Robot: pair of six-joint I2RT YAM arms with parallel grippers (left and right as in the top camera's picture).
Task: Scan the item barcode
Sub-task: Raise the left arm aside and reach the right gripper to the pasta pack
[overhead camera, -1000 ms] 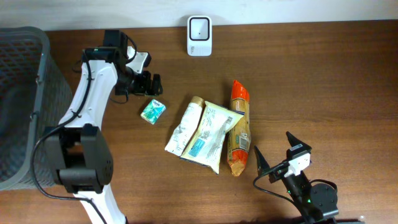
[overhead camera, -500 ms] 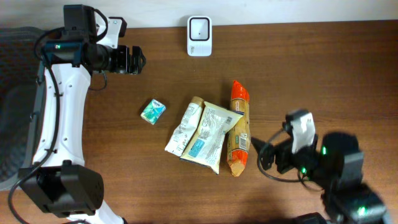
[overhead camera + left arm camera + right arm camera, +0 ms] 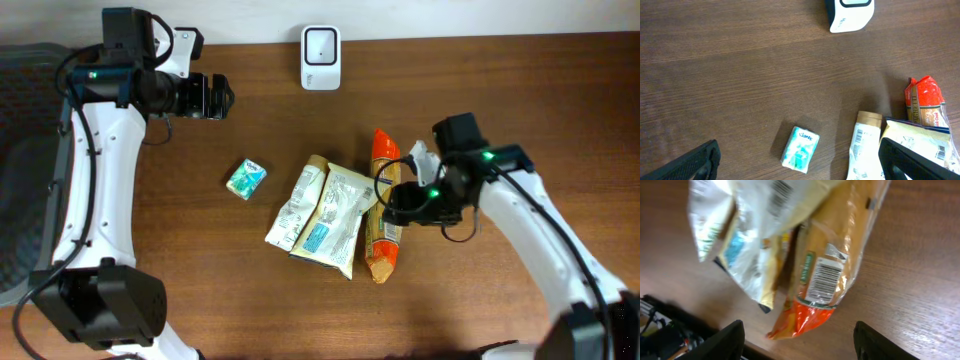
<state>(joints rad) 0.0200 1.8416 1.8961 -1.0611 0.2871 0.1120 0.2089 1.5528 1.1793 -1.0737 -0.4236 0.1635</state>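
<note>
Long orange plastic snack packet [image 3: 384, 205] lying on the brown wooden table [image 3: 520, 100], edge touching a white foil pouch [image 3: 335, 215]; right gripper [image 3: 397, 201] poised over it, fingers apart, clamped on nothing; left gripper [image 3: 213, 97] spread wide, empty, well apart. Best to pinch across the packet's narrow width, clear of the barcode label [image 3: 822, 280], leaving that label free to face the white scanner [image 3: 321, 44].

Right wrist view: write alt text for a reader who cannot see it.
An orange snack packet lies on the wooden table with its barcode label facing the camera, framed between the two spread dark fingers of the right gripper. Other pale packets overlap its upper left edge.
</note>
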